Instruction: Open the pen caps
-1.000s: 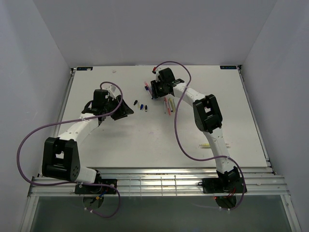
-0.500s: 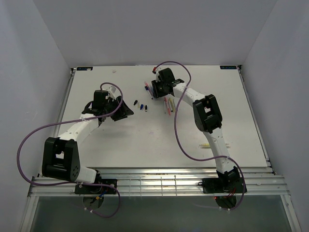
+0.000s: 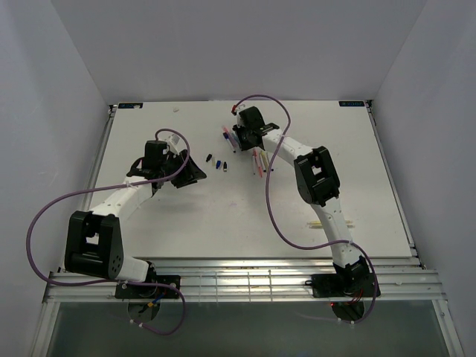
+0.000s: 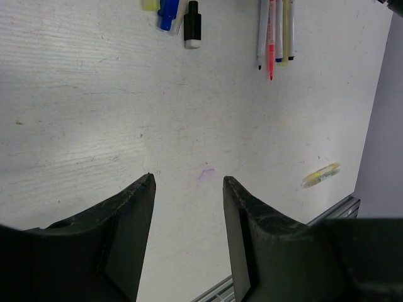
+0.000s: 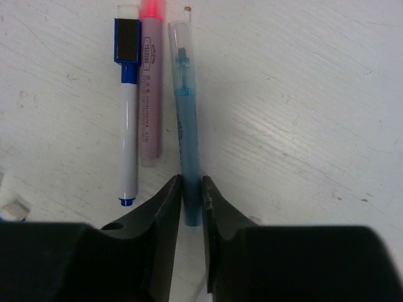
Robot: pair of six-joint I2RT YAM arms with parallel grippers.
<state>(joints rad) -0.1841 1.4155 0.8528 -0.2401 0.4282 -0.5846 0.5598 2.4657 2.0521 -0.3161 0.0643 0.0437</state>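
- On the counter [image 3: 186,216], the right gripper [image 5: 191,189] has closed in and now pinches the blue pen [image 5: 184,119]; barrel runs straight ahead, cap far.
- The left gripper [image 4: 187,207] is half open, empty, nearer the loose pen caps [image 4: 192,24].

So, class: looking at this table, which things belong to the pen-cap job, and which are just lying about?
Belong to the job:
- blue pen, between the right gripper's fingers
- pink pen
- white pen with blue cap
- loose black cap
- left gripper, open and holding nothing

Just lying about:
- purple cables
- purple mark on the table
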